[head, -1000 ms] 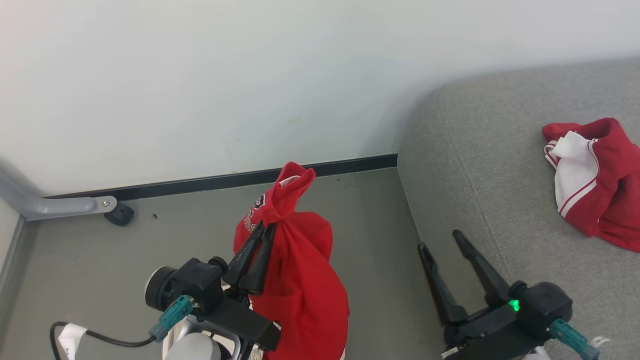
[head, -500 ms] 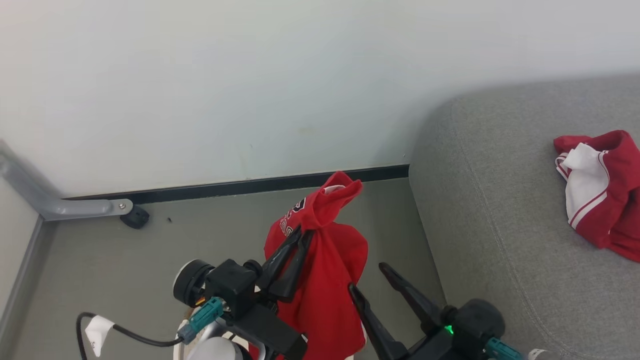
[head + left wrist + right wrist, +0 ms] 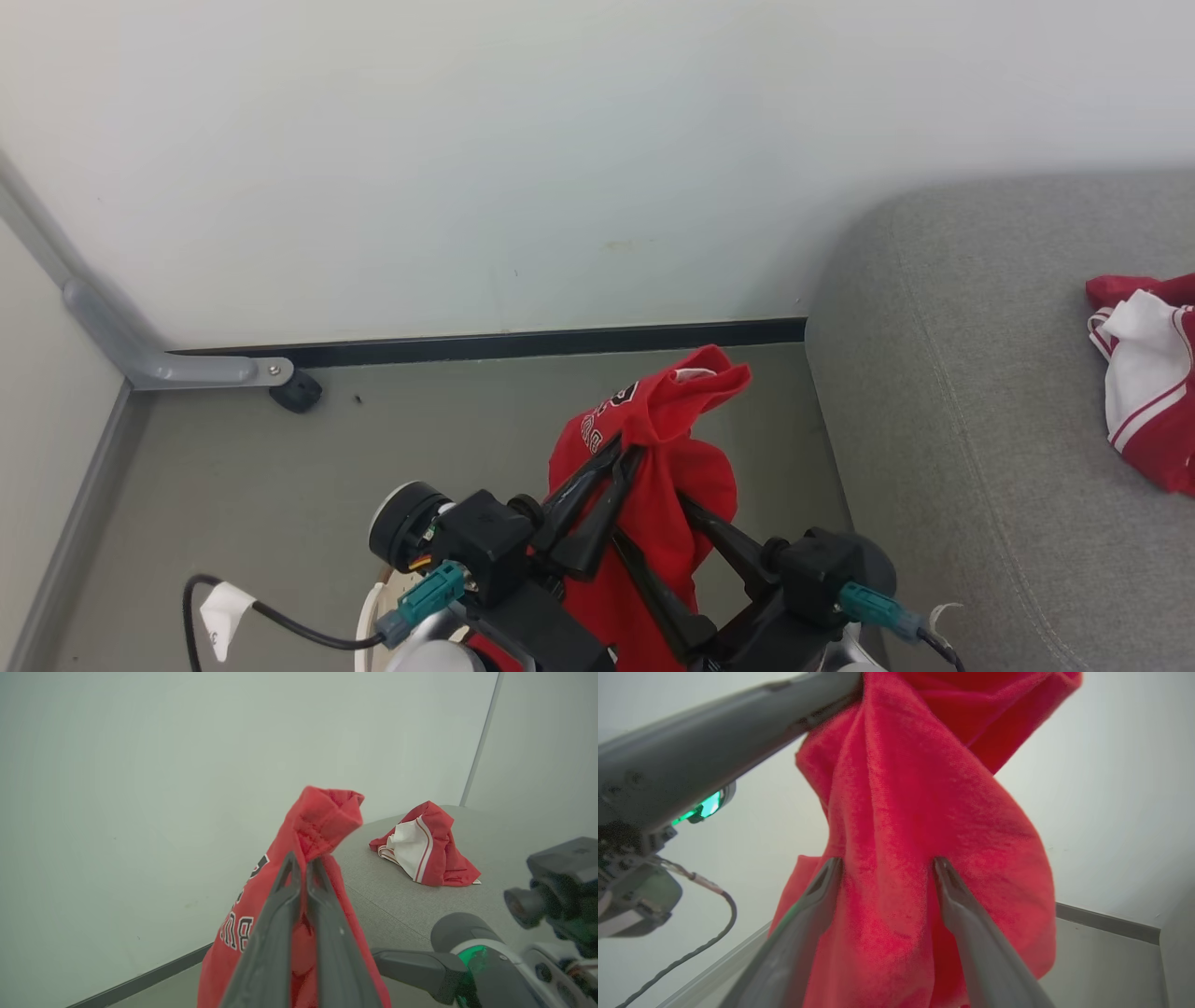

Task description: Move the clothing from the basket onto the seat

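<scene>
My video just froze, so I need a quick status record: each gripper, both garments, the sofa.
left gripper: shut on the red jersey, held up above the floor
right gripper: open, straddling the hanging cloth
red jersey: hangs from the left gripper, not yet on the sofa
second garment: red and white, crumpled on the sofa
sofa: grey, on the robot's right
</scene>
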